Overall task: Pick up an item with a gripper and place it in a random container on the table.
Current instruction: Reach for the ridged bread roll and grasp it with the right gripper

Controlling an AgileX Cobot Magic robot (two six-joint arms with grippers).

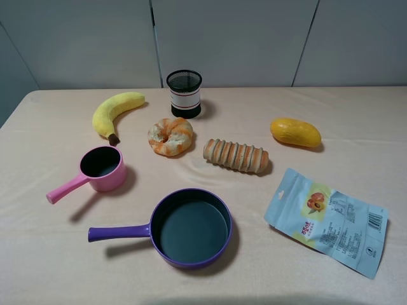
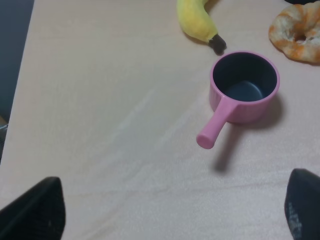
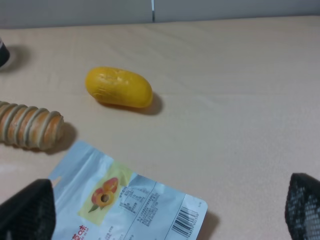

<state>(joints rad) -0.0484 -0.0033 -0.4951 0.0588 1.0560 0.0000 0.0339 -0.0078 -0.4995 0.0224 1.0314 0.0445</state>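
The ribbed tan bread roll (image 1: pixel 236 156) lies on the beige table (image 1: pixel 356 114) near the middle; its end also shows in the right wrist view (image 3: pixel 31 126). The purple frying pan (image 1: pixel 191 227) sits in front of it, dark inside empty, handle pointing left. Neither arm shows in the exterior high view. My left gripper (image 2: pixel 170 212) is open and empty, its black fingertips (image 2: pixel 35 212) above bare table near the pink saucepan (image 2: pixel 242 90). My right gripper (image 3: pixel 165 212) is open and empty, fingertips (image 3: pixel 27 212) over the snack pouch (image 3: pixel 125 200).
A banana (image 1: pixel 116 112), a donut (image 1: pixel 170 136), a black mesh cup (image 1: pixel 184 93) and a mango (image 1: pixel 295 132) lie across the back. The pink saucepan (image 1: pixel 102 169) stands at the left. The blue snack pouch (image 1: pixel 327 219) lies at the right front.
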